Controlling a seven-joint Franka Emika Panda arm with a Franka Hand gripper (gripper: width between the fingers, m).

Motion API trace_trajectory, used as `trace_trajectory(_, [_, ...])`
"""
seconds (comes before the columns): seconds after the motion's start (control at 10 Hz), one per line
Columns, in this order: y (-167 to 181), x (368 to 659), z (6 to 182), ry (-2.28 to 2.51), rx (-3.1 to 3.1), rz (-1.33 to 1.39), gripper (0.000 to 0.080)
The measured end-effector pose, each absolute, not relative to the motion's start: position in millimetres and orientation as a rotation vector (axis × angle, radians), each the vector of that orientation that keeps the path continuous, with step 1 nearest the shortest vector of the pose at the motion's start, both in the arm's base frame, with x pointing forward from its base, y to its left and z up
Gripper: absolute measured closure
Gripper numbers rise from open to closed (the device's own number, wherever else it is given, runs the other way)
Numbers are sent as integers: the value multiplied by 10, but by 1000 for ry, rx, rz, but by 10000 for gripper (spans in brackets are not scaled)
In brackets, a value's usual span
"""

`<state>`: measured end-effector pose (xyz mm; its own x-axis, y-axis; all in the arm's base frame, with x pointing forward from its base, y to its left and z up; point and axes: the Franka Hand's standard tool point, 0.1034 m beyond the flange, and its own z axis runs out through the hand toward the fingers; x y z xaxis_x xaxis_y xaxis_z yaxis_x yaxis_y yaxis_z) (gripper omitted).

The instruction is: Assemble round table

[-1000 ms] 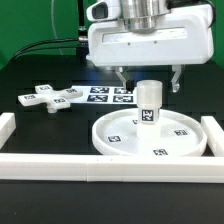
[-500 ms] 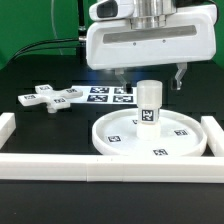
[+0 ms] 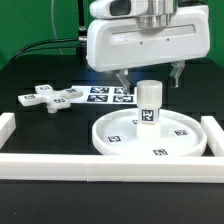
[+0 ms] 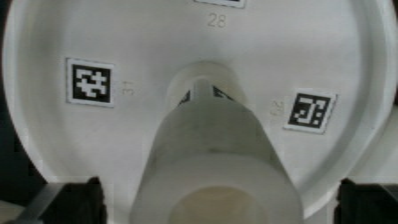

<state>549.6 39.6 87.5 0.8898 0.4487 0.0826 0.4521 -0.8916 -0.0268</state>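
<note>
Disc, white, round, rimmed: lies flat on the black table, inside the white border rails, towards the exterior view's right. Several small square tags sit on its face.

Leg, short white cylinder, tags on its sides: stands upright at the middle of the disc.

Cross-shaped base, white, knobbed: lies on the table to the exterior view's left, well apart from the disc, just beside the marker board.

Exterior view only: base, marker board, rails, the arm's white housing, and the fingertips about level with the leg's top.

Wrist view only: a look straight down the leg onto the disc, where two tags flank the foot of the leg and a raised collar surrounds it. Dark fingertips show at the frame's edge on either side of the leg.

Gripper: hangs directly over the leg, pointing straight down. Fingers spread wide and grasping nothing, one on each side of the leg's top, tips about level with it and clear of it.
</note>
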Motion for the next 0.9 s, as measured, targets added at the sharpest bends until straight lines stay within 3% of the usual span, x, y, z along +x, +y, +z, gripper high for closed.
trace_trajectory(0.9, [330, 5483, 834, -1668, -2664, -99, 150])
